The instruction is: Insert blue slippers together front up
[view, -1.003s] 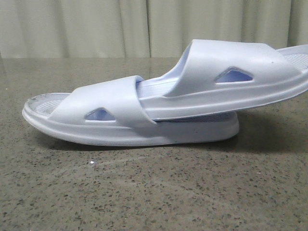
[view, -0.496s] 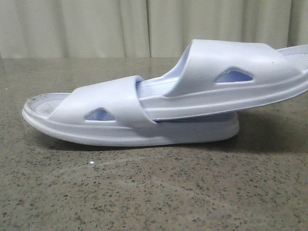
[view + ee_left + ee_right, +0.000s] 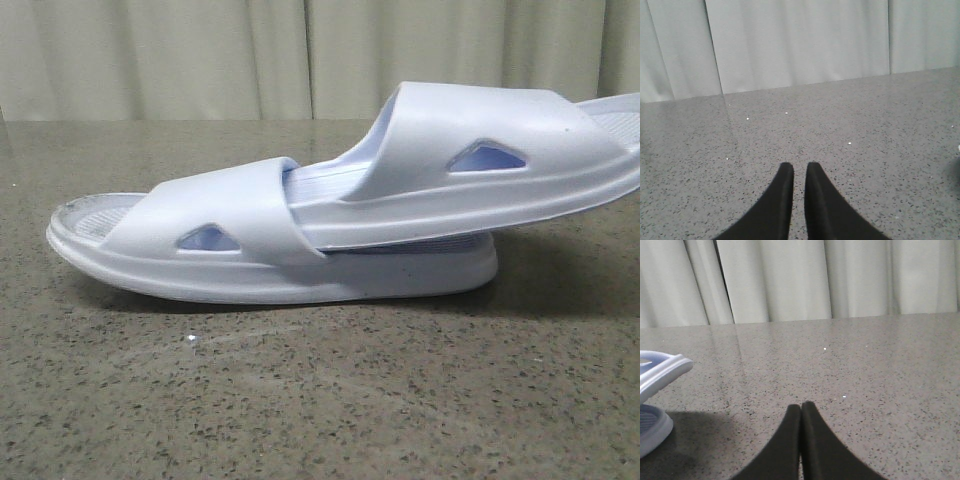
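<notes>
On speckled surface (image 3: 320, 400), mid-frame: blue slippers (image 3: 300, 230) nested, upper one's heel tucked under lower one's strap, toe raised rightward. No shift over last second; insertion looks done. Left pincer (image 3: 799, 172) nearly pressed together, empty, over bare surface. Right pincer (image 3: 801, 410) pressed together, empty, slippers near.

A staged test bench: speckled stone tabletop (image 3: 300, 400) before pale pleated curtains (image 3: 200, 60).
</notes>
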Available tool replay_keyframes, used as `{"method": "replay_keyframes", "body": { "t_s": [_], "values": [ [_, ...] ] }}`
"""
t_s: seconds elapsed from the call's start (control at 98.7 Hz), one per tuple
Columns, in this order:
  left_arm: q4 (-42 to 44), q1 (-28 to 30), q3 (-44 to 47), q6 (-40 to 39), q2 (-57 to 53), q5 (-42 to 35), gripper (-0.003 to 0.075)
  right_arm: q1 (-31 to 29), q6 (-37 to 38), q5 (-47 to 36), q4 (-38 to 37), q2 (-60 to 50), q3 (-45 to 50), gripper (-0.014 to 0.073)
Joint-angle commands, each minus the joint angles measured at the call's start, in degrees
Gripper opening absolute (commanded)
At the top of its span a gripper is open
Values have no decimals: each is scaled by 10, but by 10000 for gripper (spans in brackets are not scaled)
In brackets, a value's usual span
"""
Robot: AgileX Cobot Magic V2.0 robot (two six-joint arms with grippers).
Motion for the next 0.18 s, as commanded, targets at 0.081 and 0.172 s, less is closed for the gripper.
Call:
{"method": "replay_keyframes", "body": {
  "t_s": [0.081,0.172],
  "values": [
    [0,1,5,-6,-18,-48,16,-3,1,-50,-8,-12,12,-107],
    [0,1,5,-6,-18,-48,16,-3,1,-50,-8,-12,12,-107]
  ]
}}
